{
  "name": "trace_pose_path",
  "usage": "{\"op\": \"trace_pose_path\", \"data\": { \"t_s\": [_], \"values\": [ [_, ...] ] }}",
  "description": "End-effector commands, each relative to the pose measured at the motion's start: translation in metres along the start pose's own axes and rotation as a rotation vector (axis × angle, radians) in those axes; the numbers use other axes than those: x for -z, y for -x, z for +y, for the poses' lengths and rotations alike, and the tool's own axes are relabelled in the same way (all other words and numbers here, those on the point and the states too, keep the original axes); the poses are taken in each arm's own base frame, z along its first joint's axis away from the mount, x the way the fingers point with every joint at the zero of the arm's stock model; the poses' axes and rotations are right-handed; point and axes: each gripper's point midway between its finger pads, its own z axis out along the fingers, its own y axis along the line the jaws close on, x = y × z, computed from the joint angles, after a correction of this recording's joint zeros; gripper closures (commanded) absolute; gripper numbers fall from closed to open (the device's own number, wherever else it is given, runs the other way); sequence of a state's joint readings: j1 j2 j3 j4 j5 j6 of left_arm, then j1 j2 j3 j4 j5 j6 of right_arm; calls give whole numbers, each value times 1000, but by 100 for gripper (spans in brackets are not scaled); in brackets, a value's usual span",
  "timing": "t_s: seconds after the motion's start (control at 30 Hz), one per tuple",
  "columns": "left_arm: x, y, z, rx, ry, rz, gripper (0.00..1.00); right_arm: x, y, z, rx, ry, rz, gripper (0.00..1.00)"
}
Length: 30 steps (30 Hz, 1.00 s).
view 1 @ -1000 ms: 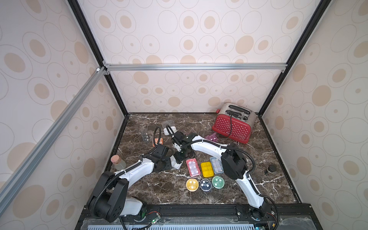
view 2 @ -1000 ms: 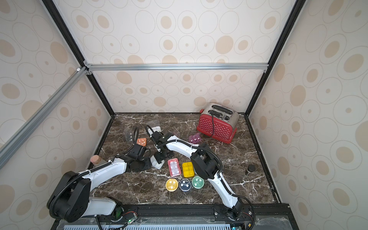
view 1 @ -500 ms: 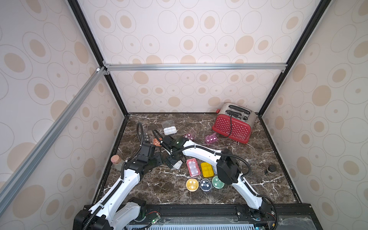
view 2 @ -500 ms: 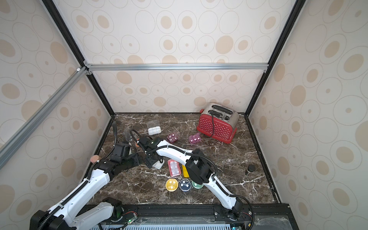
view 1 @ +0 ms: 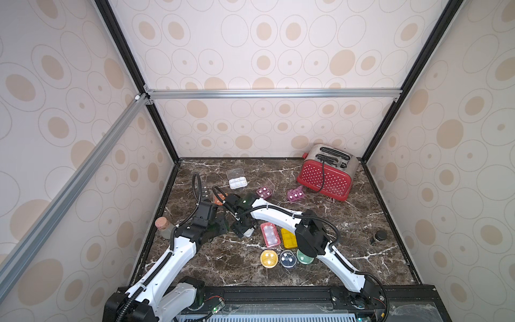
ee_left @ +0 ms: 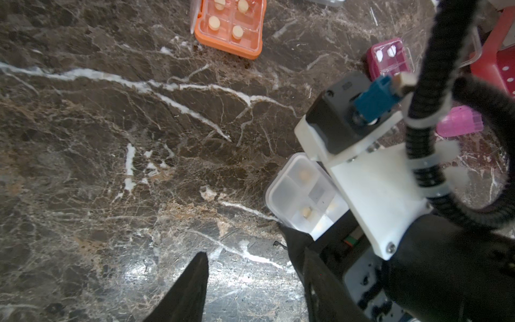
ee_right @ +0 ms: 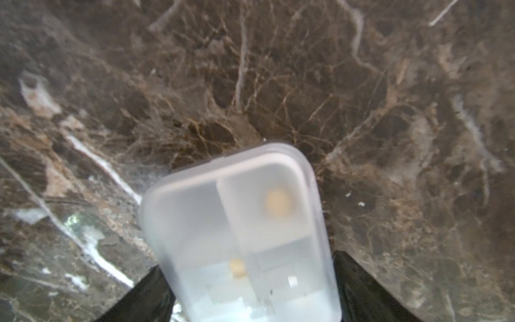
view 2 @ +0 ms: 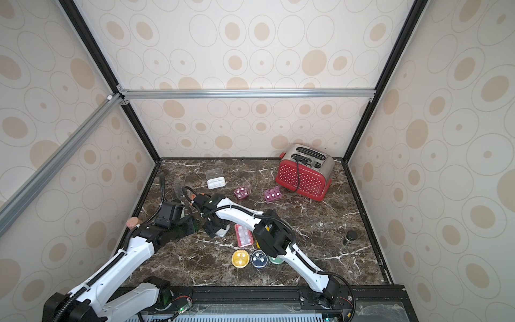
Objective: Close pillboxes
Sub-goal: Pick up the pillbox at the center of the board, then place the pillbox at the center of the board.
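A white pillbox (view 1: 249, 232) (ee_right: 242, 228) lies on the marble with its frosted lid flat over the compartments. My right gripper (view 1: 243, 226) (ee_right: 248, 262) points down over it, open, one finger on each side. My left gripper (view 1: 221, 224) (ee_left: 250, 273) stands open and empty just left of this box (ee_left: 301, 195). At the back a white pillbox (view 1: 237, 182) and a purple one (view 1: 264, 191) have their lids up, beside a pink one (view 1: 295, 194). An orange pillbox (ee_left: 231, 25) is half hidden in both top views. Red (view 1: 269, 234), yellow (view 1: 288, 238) and round yellow (view 1: 269, 258), navy (view 1: 288, 258) and green (view 1: 304, 256) pillboxes lie in front.
A red toaster (view 1: 324, 178) stands at the back right. A cork-stoppered jar (view 1: 163, 225) sits by the left wall, close to my left arm. A small dark jar (view 1: 379, 237) is near the right wall. My right elbow hangs over the yellow and green pillboxes.
My left gripper has risen just left of the white pillbox. My right arm's elbow has swung forward over the yellow and green boxes; its gripper stays at the white box.
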<state>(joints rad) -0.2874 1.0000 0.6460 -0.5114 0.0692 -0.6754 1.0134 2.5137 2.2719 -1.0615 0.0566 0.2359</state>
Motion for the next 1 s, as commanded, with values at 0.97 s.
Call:
{"op": "trace_pose_path", "data": {
  "t_s": [0.97],
  "values": [
    [-21, 49, -73, -64, -156, 28, 49, 117, -231, -204, -590, -215, 52, 59]
  ]
}}
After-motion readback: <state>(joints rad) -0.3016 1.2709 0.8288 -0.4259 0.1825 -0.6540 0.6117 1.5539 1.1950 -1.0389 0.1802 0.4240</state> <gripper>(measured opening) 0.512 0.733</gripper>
